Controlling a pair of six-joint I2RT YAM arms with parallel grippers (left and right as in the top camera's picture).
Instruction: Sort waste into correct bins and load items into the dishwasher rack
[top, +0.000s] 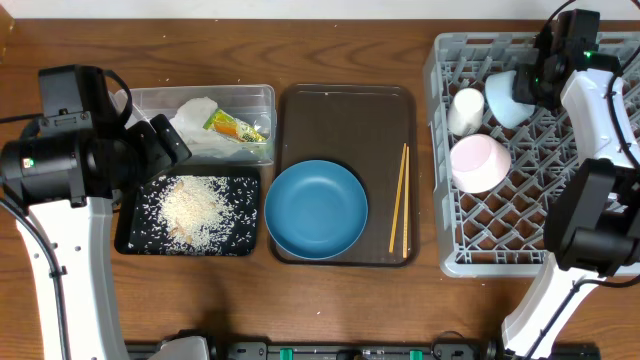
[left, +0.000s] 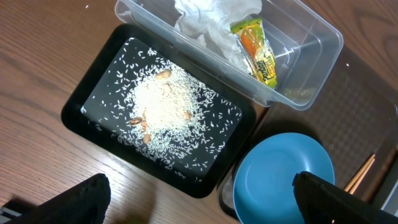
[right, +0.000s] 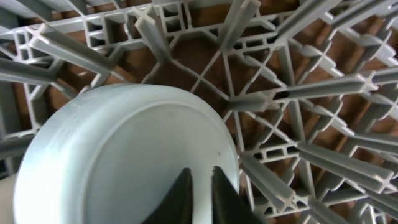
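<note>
Rack (top: 520, 225) right of frame. Brown tray (top: 345, 120) centre, blue plate (top: 316, 208) on it. Black tray (top: 135, 240) w/ rice (top: 195, 208), left. Light-blue bowl (top: 503, 100) in rack, upper right. R hand (right: 202, 186): tips nearly together at bowl, grip can't tell. L hand (left: 199, 198): spread wide, empty.

Soft, even light falls from above on the brown wooden worktop (top: 350, 300), and the shadows are faint and short. There are small glints on the clear rectangular plastic tub (left: 311, 68). Up close, the small light-blue bowl (right: 124, 162) looks soft and slightly blurred.
</note>
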